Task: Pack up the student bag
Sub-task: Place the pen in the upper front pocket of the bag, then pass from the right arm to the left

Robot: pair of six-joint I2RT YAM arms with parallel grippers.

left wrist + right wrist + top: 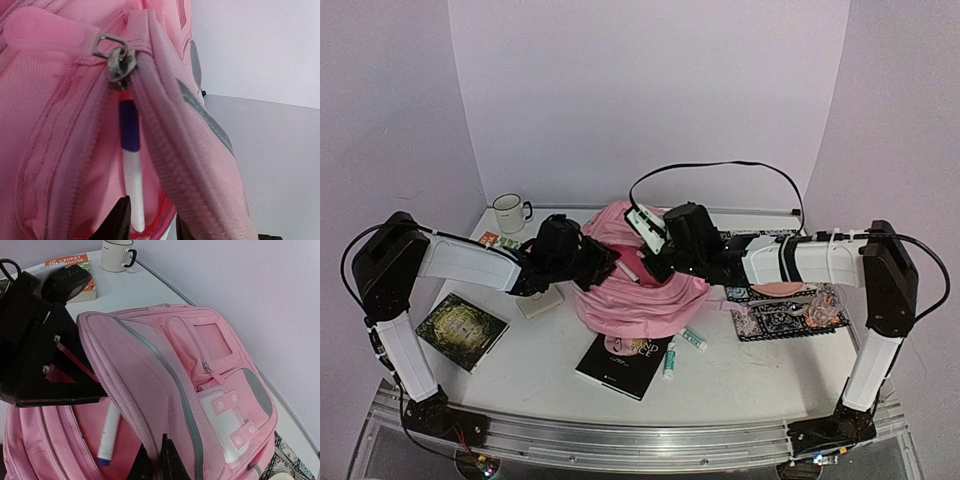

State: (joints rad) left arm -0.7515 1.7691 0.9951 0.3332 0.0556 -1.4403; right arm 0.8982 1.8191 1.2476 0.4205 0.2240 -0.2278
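Far left on the table [525, 375]: a dark book [460, 330] with a green cover lies flat near the left arm's base. Behind it are an orange book [498, 240] and a white mug [510, 212], upright at the back with its handle to the right. A small white pad [538, 300] sits under the left forearm. The left gripper [150, 225] is at the left side of the student bag [630, 295], nose at the open zip mouth. Its jaws are partly apart, a narrow gap but wider than the marker [131, 165] between them. The marker's white body sits just beside one finger [119, 220], and I can't tell if they touch. The marker is inside the compartment, blue cap pointing away from the gripper. The zip slider [119, 62] sits at the top of the opening, above the cap. The bag is pink, slumped at table centre between the two arms, with its front pockets showing in the right wrist view. A black notebook [623, 365] lies in front of the bag, its far edge under the fabric. Two white-and-green tubes [670, 362] lie just to the notebook's right. The right gripper [159, 460] is on the bag's right side, jaws closed tight on the edge of the front flap, holding the mouth apart. Far right: a patterned case [785, 310] lies flat under the right forearm, with small items on it too blurred to identify.
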